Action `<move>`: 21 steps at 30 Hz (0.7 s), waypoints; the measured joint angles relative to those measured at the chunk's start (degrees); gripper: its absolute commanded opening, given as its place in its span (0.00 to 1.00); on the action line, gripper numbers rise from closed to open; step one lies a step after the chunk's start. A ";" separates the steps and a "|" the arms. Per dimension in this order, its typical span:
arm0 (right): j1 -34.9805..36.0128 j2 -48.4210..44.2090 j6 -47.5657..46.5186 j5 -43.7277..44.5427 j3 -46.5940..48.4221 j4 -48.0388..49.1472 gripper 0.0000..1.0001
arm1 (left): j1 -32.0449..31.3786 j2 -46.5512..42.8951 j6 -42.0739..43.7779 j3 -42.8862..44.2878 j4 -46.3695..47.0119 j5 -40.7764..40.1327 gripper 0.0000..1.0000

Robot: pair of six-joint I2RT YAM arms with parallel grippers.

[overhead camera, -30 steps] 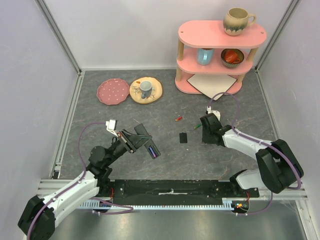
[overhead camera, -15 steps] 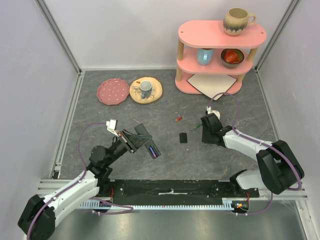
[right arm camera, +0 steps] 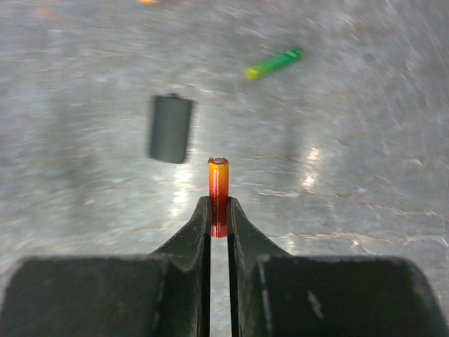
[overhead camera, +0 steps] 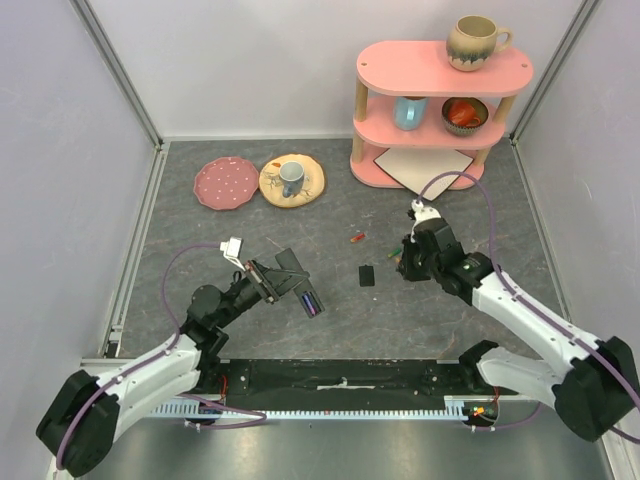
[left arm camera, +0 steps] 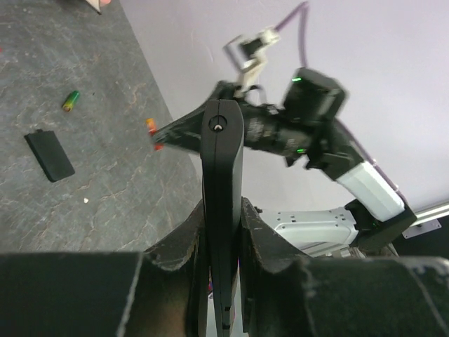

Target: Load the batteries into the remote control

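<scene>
My left gripper [overhead camera: 278,280] [left arm camera: 222,214] is shut on the black remote control [overhead camera: 298,285] and holds it above the table. The remote stands edge-on in the left wrist view [left arm camera: 222,161]. A blue battery [overhead camera: 312,303] sits in its open bay. My right gripper [overhead camera: 404,264] [right arm camera: 218,212] is shut on an orange-red battery [right arm camera: 218,186], held above the table right of the remote. That battery also shows in the left wrist view [left arm camera: 152,133]. A green battery [right arm camera: 273,63] [left arm camera: 70,100] and a red battery [overhead camera: 356,238] lie on the table.
A small black battery cover [overhead camera: 367,275] [right arm camera: 170,128] [left arm camera: 49,156] lies on the table between the grippers. A pink shelf [overhead camera: 440,70] with mugs and a bowl stands at the back right. Two plates [overhead camera: 226,183], one bearing a mug [overhead camera: 291,177], lie at the back left.
My right gripper has lifted off the table with the orange-red battery and its arm has straightened. My left gripper has kept the remote almost in place.
</scene>
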 measured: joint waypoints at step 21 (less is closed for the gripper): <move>26.29 10.78 -3.52 -7.80 30.60 -21.33 0.00 | -0.02 9.18 -4.35 0.00 3.45 -3.69 0.02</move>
